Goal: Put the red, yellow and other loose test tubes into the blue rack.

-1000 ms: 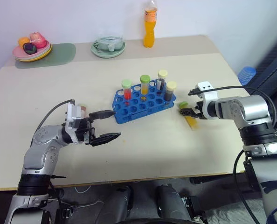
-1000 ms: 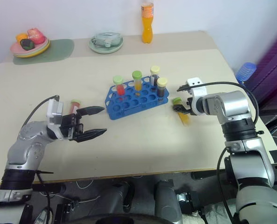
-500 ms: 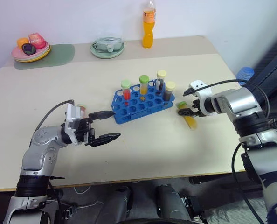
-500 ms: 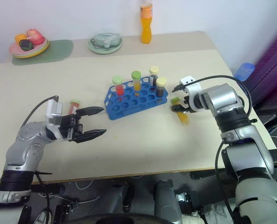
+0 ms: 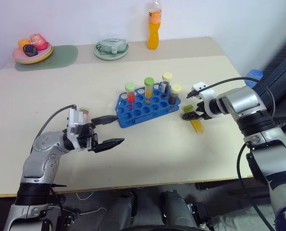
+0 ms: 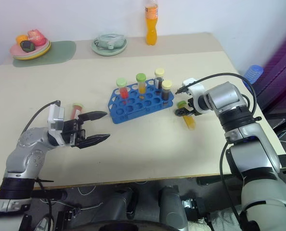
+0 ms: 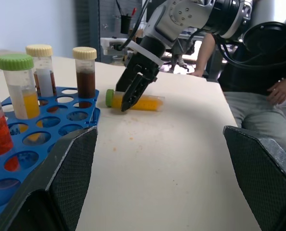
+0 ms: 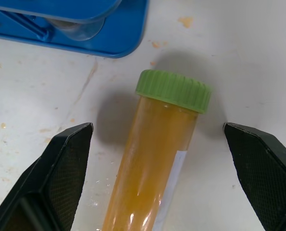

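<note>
Hovering apart over the yellow tube (image 8: 152, 159) lying on the bench (image 5: 157, 154) beside the blue rack (image 5: 148, 107), risked rolling it on closing, right tool (image 5: 195, 113).

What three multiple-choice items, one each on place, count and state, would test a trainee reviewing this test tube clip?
1. Where does the loose yellow-orange tube lie?
A. on the table beside the blue rack
B. on the plate
C. in the rack

2. How many tubes stand in the rack?
A. two
B. four
C. six

3. How is the right gripper?
A. shut on a tube
B. open above the lying tube
C. holding the bottle

Key: 1 A, it lies flat by the rack's end. 2 B, four caps rise from it. 3 B, the right wrist view shows both fingers spread either side of the tube.
</note>
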{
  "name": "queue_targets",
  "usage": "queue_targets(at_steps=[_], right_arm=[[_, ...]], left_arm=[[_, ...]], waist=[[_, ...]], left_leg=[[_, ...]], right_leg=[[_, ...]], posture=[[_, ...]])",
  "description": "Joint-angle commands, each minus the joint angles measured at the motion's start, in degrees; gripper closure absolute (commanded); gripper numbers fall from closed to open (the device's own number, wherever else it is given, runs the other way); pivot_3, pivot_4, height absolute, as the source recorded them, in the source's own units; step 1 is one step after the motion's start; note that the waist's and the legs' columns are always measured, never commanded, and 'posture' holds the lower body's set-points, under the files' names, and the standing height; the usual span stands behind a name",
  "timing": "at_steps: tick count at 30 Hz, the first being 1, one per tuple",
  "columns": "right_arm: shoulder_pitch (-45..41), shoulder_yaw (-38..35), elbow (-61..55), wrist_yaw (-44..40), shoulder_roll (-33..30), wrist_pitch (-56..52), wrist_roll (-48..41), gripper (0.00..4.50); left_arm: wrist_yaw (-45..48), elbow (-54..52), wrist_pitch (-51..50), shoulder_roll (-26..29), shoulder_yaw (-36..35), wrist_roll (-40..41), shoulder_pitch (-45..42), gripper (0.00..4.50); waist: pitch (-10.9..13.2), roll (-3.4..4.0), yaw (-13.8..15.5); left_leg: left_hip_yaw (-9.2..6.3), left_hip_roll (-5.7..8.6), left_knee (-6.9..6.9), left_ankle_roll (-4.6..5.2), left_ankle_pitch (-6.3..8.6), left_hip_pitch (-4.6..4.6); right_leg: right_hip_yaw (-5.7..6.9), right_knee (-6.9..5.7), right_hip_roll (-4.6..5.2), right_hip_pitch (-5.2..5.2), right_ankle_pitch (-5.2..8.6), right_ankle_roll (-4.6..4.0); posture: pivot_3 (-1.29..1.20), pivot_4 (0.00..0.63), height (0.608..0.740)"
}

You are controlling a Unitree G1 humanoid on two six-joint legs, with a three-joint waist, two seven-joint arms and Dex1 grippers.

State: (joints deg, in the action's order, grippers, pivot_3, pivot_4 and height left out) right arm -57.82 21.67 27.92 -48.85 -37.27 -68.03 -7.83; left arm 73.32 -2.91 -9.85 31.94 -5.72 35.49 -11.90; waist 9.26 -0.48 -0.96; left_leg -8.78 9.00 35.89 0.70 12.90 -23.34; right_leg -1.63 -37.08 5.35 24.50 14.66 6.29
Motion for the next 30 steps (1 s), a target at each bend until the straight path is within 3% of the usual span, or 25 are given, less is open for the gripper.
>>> queue_targets(at_steps=[1, 18, 21, 26, 30], right_arm=[[-0.64, 1.87, 2.03, -2.68, 1.4, -2.79, -0.53, 0.09], [-3.21, 7.04, 10.95, -8.58, -0.33, -1.2, 3.81, 0.09], [-4.08, 6.39, 15.11, -7.75, 0.89, 1.3, 5.5, 0.91], [-3.47, 6.88, 17.17, -8.31, 1.83, 6.0, 8.39, 3.39], [-0.37, 7.73, 12.07, -10.99, 0.31, 10.29, 9.72, 3.39]], left_arm=[[0.28, -0.98, 0.39, -0.24, 0.0, 0.52, -0.84, 0.21], [-0.42, -1.32, 1.25, -2.73, 0.71, -0.05, 0.62, 0.21], [-0.42, -1.3, 1.28, -2.87, 0.62, -0.05, 0.84, 0.21], [-0.3, -1.1, 1.4, -2.72, 0.38, -0.01, 0.89, 0.21], [0.21, -0.45, 1.83, -2.42, 0.08, -0.1, 0.84, 0.21]], waist=[[0.0, 0.0, 0.0], [-0.03, -0.04, 0.38], [-0.04, -0.07, 0.37], [-0.14, -0.19, 0.31], [-0.28, -0.37, 0.25]], left_leg=[[0.0, 0.0, 0.0, 0.0, 0.0, 0.0], [-0.01, 0.01, 0.02, 0.02, 0.02, 0.0], [-0.01, 0.01, 0.03, 0.02, 0.02, 0.0], [-0.03, 0.01, 0.04, 0.02, 0.02, 0.01], [-0.03, 0.01, 0.04, 0.02, 0.02, 0.04]], right_leg=[[0.0, 0.0, 0.0, 0.0, 0.0, 0.0], [0.05, 0.05, 0.02, -0.06, 0.0, 0.0], [0.06, 0.05, 0.02, -0.07, 0.0, 0.0], [0.08, 0.05, 0.02, -0.07, 0.0, 0.0], [0.08, 0.05, 0.01, -0.11, 0.0, 0.0]], posture=[[0.0, 0.15, 0.74], [0.0, 0.15, 0.74], [0.0, 0.15, 0.74], [0.0, 0.15, 0.74], [0.0, 0.15, 0.74]])
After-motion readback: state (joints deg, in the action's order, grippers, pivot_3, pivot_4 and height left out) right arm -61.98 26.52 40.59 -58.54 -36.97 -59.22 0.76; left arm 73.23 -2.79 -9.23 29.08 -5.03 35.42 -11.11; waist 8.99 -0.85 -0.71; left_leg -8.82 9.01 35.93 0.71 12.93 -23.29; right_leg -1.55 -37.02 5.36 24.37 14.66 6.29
